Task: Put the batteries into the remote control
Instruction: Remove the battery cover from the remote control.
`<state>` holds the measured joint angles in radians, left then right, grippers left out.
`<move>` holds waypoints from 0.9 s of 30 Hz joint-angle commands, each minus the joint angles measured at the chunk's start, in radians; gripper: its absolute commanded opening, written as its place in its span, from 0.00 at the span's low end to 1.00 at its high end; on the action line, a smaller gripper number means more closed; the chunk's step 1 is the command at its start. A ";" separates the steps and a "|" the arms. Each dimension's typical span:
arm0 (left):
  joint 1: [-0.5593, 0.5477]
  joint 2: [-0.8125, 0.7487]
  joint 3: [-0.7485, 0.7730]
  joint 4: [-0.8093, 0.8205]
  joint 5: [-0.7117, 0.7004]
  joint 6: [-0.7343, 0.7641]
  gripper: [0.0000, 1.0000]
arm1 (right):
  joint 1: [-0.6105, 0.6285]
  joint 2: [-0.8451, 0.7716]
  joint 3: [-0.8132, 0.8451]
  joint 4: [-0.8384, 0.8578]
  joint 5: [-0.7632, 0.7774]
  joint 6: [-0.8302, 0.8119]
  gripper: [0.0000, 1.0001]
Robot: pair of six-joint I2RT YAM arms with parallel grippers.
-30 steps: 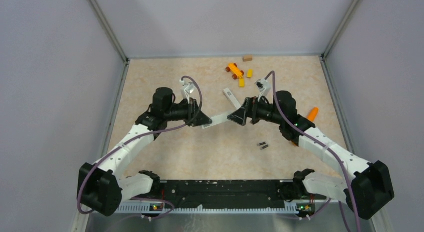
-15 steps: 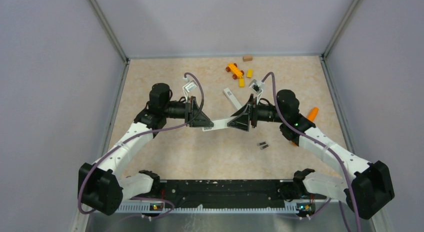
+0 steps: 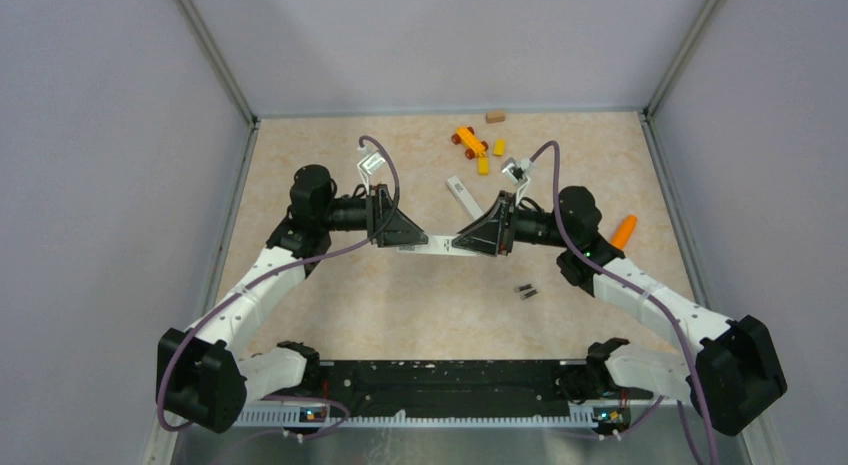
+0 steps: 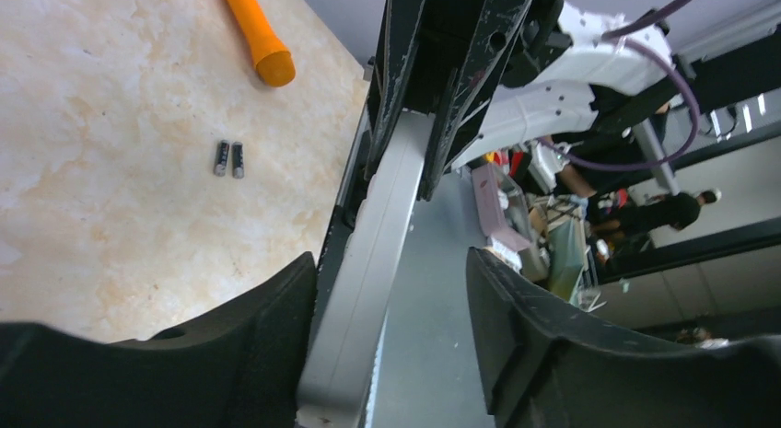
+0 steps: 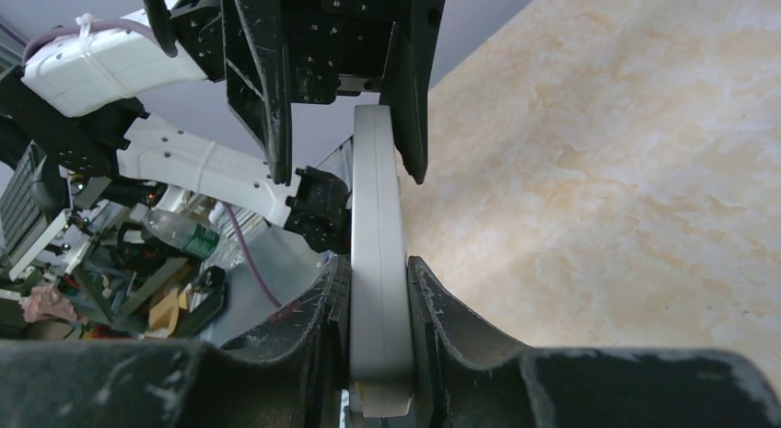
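Observation:
The white remote control point(image 3: 432, 246) hangs level above the middle of the table, between my two grippers. My right gripper point(image 3: 464, 243) is shut on its right end; in the right wrist view both fingers press the remote control point(image 5: 378, 262). My left gripper point(image 3: 403, 239) stands open around the other end. There the remote control point(image 4: 373, 253) rests against one finger point(image 4: 276, 327), with a wide gap to the other. Two batteries point(image 3: 524, 290) lie side by side on the table in front of the right arm, and the left wrist view shows the batteries point(image 4: 229, 158) too. A thin white back cover point(image 3: 460, 193) lies behind the grippers.
An orange carrot-shaped toy point(image 3: 624, 229) lies by the right arm's elbow. Orange and yellow toy bricks point(image 3: 472, 145) and a small wooden block point(image 3: 495, 116) sit near the back wall. Side walls close in the table on the left and right.
My right gripper has shut on the remote's right end, and my left gripper has let go and opened. The remote now sits higher above the table.

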<state>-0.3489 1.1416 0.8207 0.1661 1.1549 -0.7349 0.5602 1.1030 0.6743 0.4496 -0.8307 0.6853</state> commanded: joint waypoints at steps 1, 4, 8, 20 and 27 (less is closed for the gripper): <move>-0.007 -0.022 -0.052 0.228 -0.063 -0.181 0.67 | 0.001 0.005 -0.010 0.096 0.070 0.036 0.00; -0.007 -0.016 -0.088 0.310 -0.059 -0.249 0.68 | 0.001 0.010 -0.014 0.114 0.096 0.065 0.00; -0.007 -0.007 -0.110 0.314 -0.049 -0.248 0.68 | 0.001 0.023 -0.018 0.156 0.118 0.111 0.00; -0.001 -0.007 -0.101 0.311 -0.087 -0.217 0.08 | 0.000 0.087 -0.008 0.043 0.185 0.186 0.09; 0.054 -0.025 -0.115 0.330 -0.097 -0.288 0.00 | -0.030 0.066 -0.071 0.058 0.232 0.223 0.47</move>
<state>-0.3336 1.1439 0.7059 0.4316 1.0813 -0.9718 0.5571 1.1671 0.6487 0.5488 -0.6819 0.9112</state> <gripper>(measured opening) 0.294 0.420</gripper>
